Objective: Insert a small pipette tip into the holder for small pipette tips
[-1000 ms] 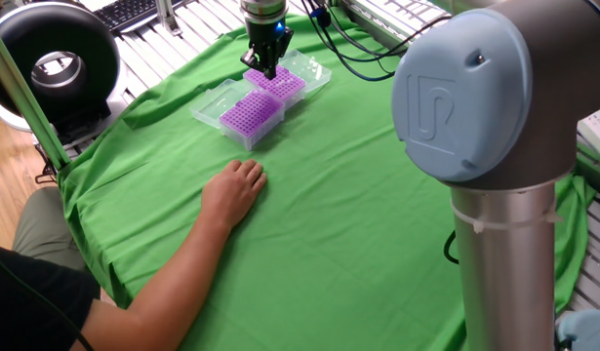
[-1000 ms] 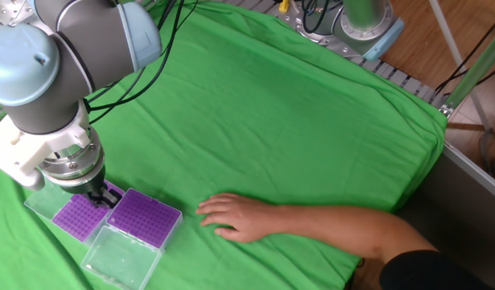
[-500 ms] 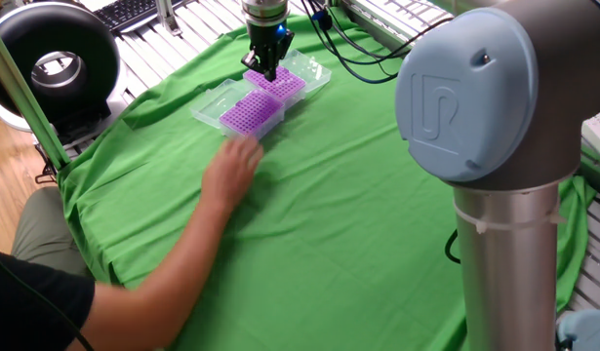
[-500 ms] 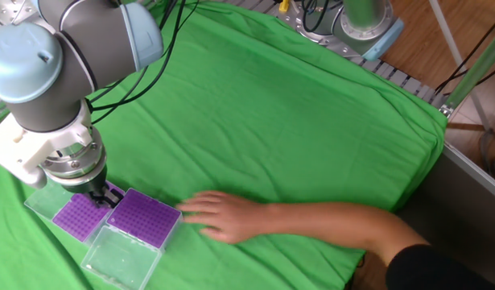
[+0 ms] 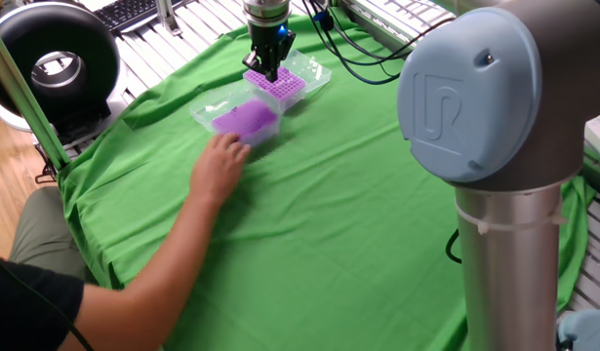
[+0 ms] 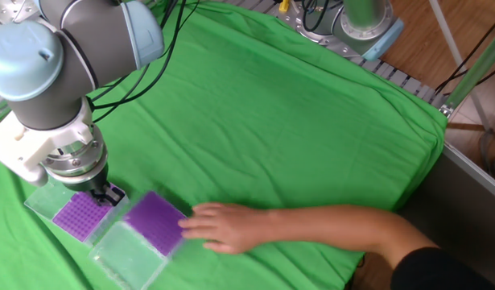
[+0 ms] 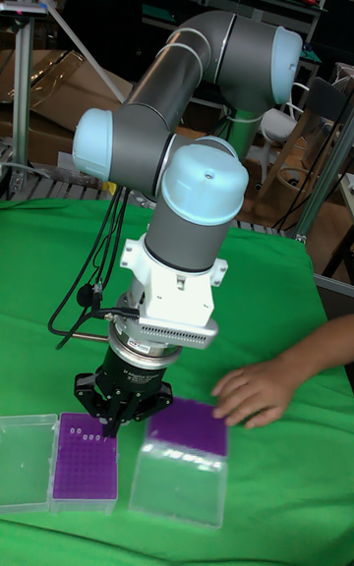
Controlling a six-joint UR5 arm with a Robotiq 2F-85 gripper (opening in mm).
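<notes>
Compared with a second before, the person's hand [image 6: 223, 227] had reached the nearer purple box [image 6: 154, 223] and touched its edge; this box was now turned and blurred, so it was being pushed over the green cloth [image 6: 295, 121]. One second before, the hand lay flat on the cloth, apart from the box. The arm itself stayed almost at the same place.

The gripper [image 7: 111, 425] pointed down over the other purple holder [image 7: 85, 457], the one with its clear lid [image 7: 24, 461] open beside it. Its tip was above the corner of this holder, very near to the surface or touching it; I could not tell which. The fingers [image 5: 269, 60] looked close together, but whether they held a small pipette tip I could not tell, because the tip was too small to see in any view.

In the tall fixed view the gripper body hid part of the holder. In one fixed view the big arm joint [image 5: 485, 93] covered the right side of the table.
</notes>
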